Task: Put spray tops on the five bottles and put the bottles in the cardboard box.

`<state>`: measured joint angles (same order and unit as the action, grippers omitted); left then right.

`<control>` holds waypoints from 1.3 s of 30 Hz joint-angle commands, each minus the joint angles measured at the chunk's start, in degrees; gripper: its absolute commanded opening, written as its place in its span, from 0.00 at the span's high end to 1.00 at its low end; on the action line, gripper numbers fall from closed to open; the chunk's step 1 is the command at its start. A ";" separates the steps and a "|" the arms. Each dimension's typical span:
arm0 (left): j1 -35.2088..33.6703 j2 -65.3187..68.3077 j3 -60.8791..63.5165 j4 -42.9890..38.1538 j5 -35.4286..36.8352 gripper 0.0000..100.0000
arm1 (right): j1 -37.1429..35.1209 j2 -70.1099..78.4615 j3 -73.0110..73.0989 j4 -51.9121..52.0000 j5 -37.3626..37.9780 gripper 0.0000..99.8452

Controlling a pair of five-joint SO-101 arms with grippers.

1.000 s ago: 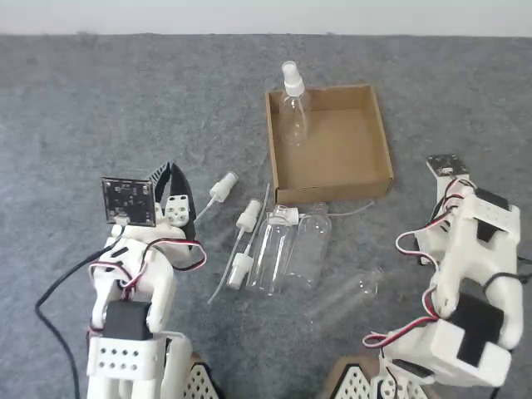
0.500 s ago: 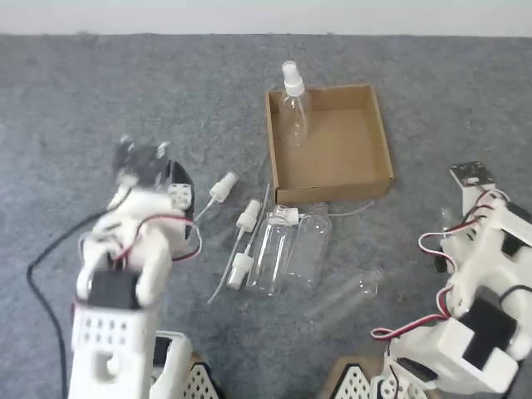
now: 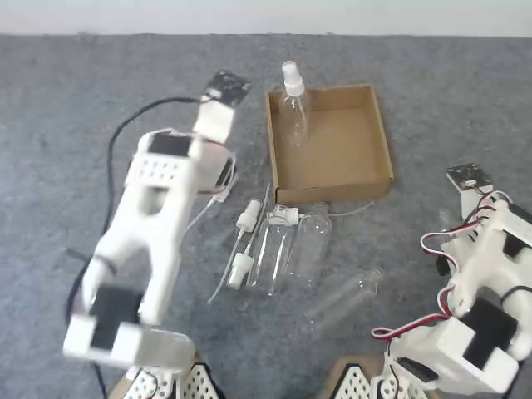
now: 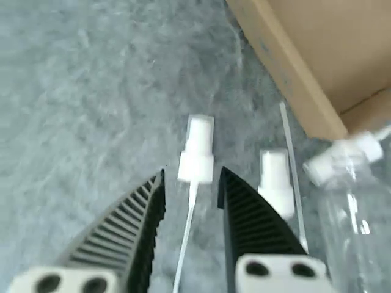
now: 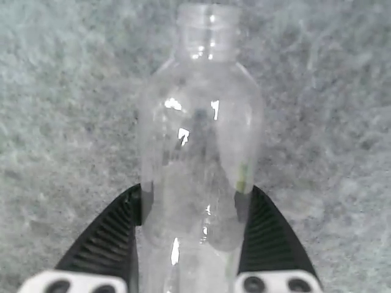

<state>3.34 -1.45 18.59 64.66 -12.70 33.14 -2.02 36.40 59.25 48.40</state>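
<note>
Step in hand: fetching a spray top for the bottle I hold. The left pincer (image 4: 191,176) is spread and straddles the dip tube of a loose spray top (image 4: 197,155). The white head lies just past its fingertips, with the cardboard box (image 4: 287,67) farther beyond. The right pincer (image 5: 194,194) pinches an open-necked bottle (image 5: 201,122) by the body, neck pointing away from the fingers.

Next move, my judgement: advance the left pincer slightly so the jaws flank the head, not the thin tube, then close. A grip on the tube alone would likely slip.

Count.
- **Bottles, five:**
  - the capped bottle (image 3: 293,116) in the box
  - the second bottle (image 3: 273,253), still open, which touches the third bottle (image 3: 309,249) on the bench (image 3: 83,100) between the pincers
  - the fourth bottle (image 3: 349,298), lying apart
  - the held one
- **Spray tops, five:**
  - one fitted, one loose by the second bottle's neck
  - the targeted one
  - loose top A (image 3: 248,216)
  - loose top B (image 3: 240,268)
</note>
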 commanded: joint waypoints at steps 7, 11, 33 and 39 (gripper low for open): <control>1.05 20.92 -15.34 0.00 -3.08 0.87 | 0.40 -0.48 -2.29 -0.66 0.88 0.96; 0.18 23.82 -15.34 -2.29 -3.69 0.87 | 0.40 -0.48 -2.29 -0.40 0.88 0.96; 0.35 20.57 -16.57 1.85 -3.34 0.99 | 0.66 -0.48 -2.20 -0.04 0.88 0.96; 0.70 3.96 -12.97 11.34 0.97 0.99 | 0.66 -0.48 -2.20 -0.04 0.53 0.89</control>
<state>3.87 16.48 4.00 70.99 -15.16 33.14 -2.02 36.40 59.25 48.40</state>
